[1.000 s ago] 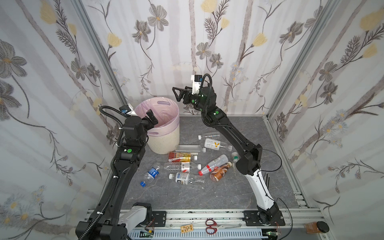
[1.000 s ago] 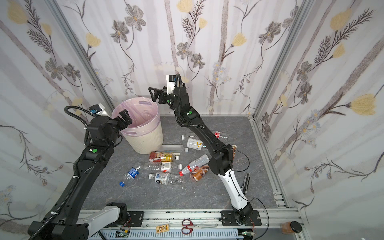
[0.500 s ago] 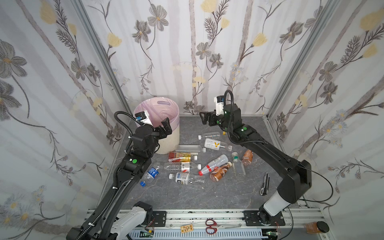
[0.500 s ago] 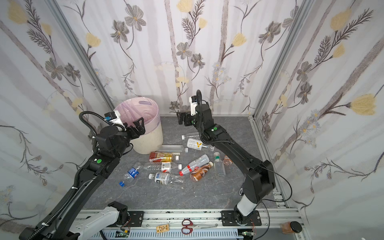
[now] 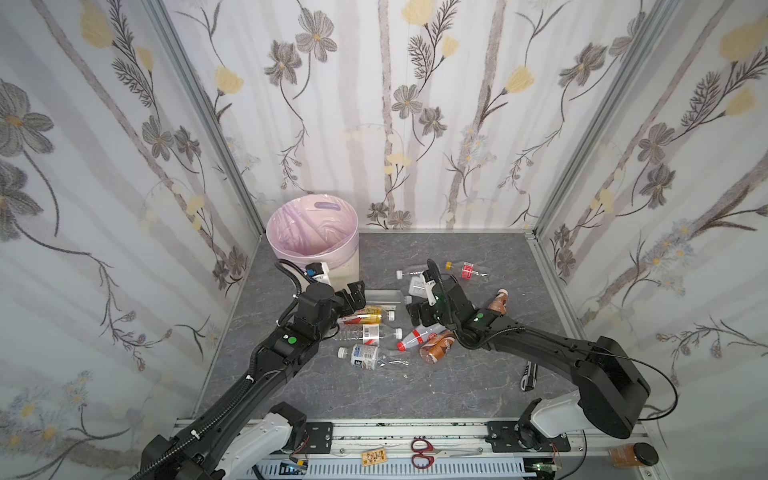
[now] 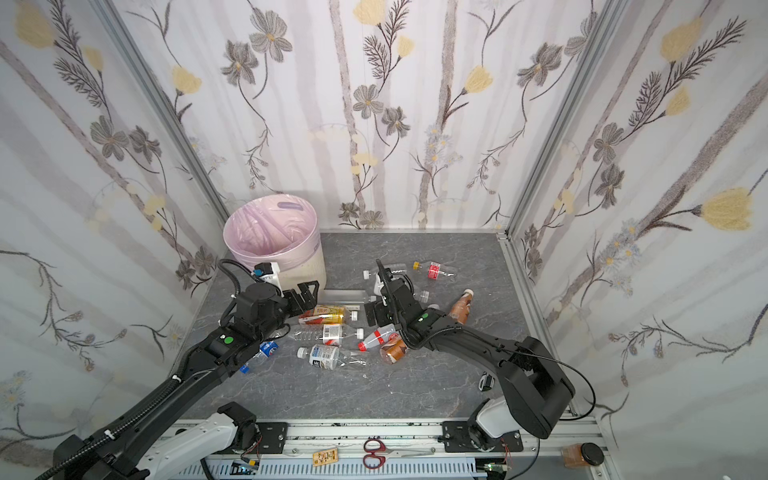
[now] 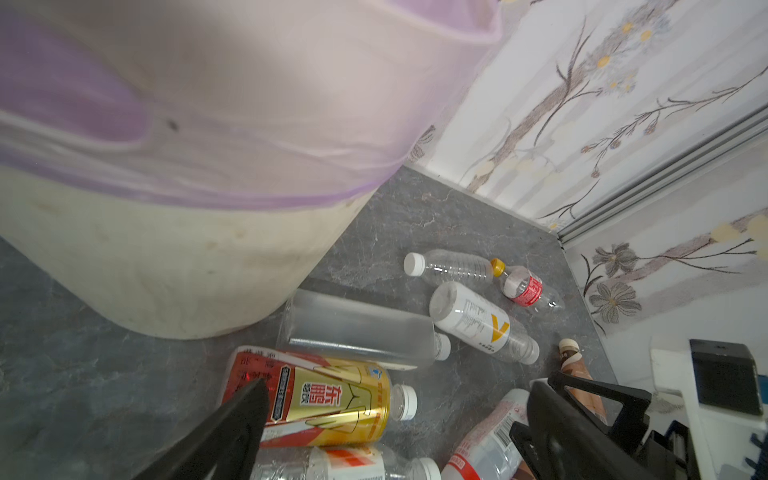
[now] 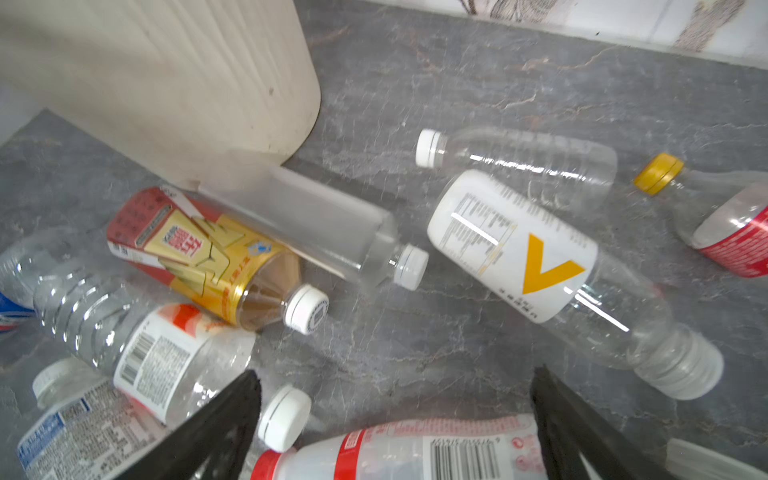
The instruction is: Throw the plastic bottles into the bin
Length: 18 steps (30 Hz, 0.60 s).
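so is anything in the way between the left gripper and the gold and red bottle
Nothing visible. The left gripper hangs open close over the gold and red bottle with clear space between them. A frosted bottle lies alongside it on the side of the bin, not over it.

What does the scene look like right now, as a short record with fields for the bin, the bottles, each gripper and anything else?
bin: upright in the back left corner, pink bag liner
bottles: about ten, lying scattered to the right of the bin and in front of it
left gripper: open, empty, above the gold-label bottle
right gripper: open, empty, above the red-cap bottle
other: scissors on the front rail
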Each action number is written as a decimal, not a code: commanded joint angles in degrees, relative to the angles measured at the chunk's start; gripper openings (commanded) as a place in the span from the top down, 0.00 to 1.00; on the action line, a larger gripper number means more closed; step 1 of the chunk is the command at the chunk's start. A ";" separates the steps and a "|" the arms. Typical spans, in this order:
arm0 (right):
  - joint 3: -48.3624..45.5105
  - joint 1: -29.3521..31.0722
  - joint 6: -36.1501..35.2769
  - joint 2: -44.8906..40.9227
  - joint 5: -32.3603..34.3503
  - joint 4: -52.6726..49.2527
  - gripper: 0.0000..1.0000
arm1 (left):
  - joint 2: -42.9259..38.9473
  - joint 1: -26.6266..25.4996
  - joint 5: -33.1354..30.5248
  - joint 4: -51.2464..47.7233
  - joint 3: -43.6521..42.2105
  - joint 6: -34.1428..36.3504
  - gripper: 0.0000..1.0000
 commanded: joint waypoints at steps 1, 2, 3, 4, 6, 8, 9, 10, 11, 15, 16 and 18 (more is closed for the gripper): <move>-1.10 4.06 -0.43 1.41 3.69 4.07 0.00 | -2.29 -0.07 2.51 0.90 -3.62 -4.08 0.00; -1.16 5.23 -0.43 2.20 4.35 4.17 0.00 | -3.57 0.01 2.39 0.84 -4.90 -4.38 0.00; -1.07 6.17 -0.52 3.00 4.88 4.23 0.00 | -4.67 0.00 2.36 0.85 -5.88 -4.65 0.00; -0.92 6.80 -0.47 3.80 5.22 4.34 0.00 | -5.66 -0.03 2.29 0.84 -6.60 -4.89 0.00; -0.71 7.24 0.37 5.32 5.52 5.05 0.00 | -7.02 0.00 2.20 0.84 -7.75 -5.28 0.00; -0.08 7.24 1.21 6.76 5.96 5.55 0.00 | -7.13 -0.03 2.44 0.91 -8.32 -5.45 0.00; 0.39 7.18 1.49 7.50 5.94 5.89 0.00 | -6.64 0.01 2.72 0.92 -8.38 -5.46 0.00; 0.65 7.16 1.62 8.02 5.98 6.44 0.00 | -6.21 0.01 3.09 0.91 -8.40 -5.29 0.00; 1.06 6.93 2.03 8.71 6.13 6.86 0.00 | -5.65 -0.03 3.53 0.88 -8.25 -4.95 0.00; 3.30 4.70 3.67 10.61 5.53 6.97 0.00 | -4.13 0.05 5.01 0.92 -7.64 -4.13 0.00; 3.77 4.09 3.69 10.91 5.53 6.81 0.00 | -3.61 0.01 5.54 0.92 -7.48 -3.97 0.00; 4.92 2.78 3.61 11.39 5.51 5.74 0.00 | -2.43 0.01 6.50 0.92 -7.08 -3.70 0.00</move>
